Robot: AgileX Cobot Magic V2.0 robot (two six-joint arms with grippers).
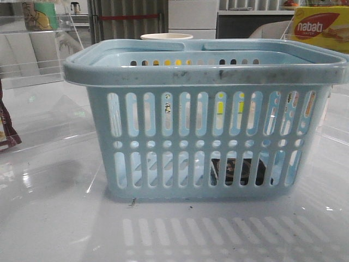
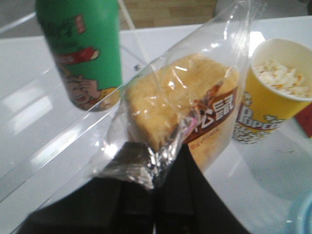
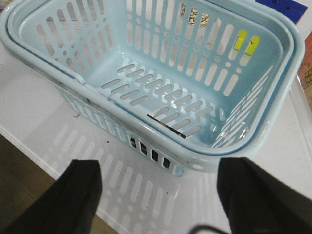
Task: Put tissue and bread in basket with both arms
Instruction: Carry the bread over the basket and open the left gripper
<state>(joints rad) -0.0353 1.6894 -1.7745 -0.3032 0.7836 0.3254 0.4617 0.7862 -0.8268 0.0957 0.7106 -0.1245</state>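
While left gripper pinches bread, basket apart

Bagged bread pinched, blue basket holding a dark packet

The front view sits low and close, level with the basket and facing its slotted side. The right wrist view looks steeply down into the same basket from above its near rim. The left wrist view looks elsewhere, close on the bread above the surface.
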